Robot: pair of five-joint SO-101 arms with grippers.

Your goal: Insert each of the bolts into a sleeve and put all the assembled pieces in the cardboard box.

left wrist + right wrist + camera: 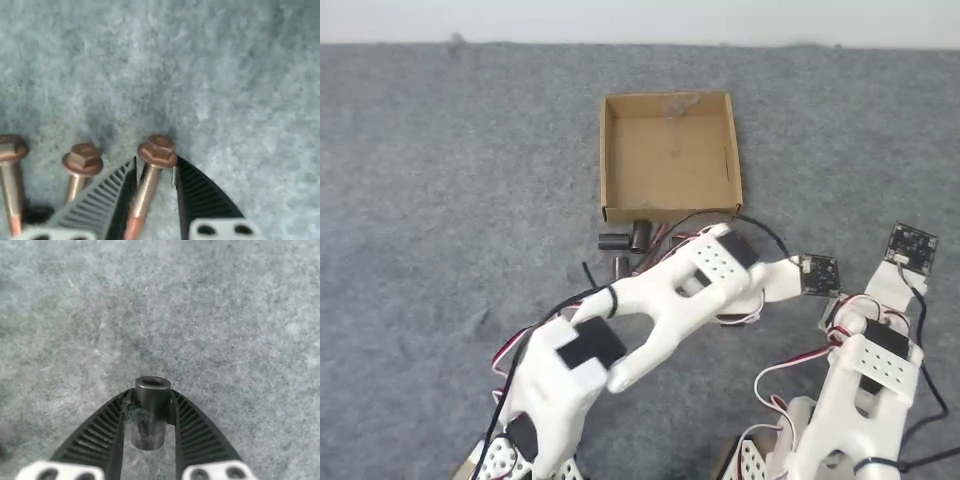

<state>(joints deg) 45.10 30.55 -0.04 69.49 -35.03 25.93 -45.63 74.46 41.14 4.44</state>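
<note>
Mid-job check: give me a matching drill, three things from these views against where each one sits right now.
Things:
1. cardboard box
2. sleeve
3. bolt

Places:
A. between the open fingers of the left end effector
B. clamped in the right end effector
C. on the carpet, open side up

Pairs: 1-C, 2-B, 3-A.

White arms (pixel 670 290), black cables (pixel 760 235) (perhaps red too)

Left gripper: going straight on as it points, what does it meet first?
Probably the grey carpet: the left gripper straddles a bolt, nothing else ahead. Depth unclear.
</note>
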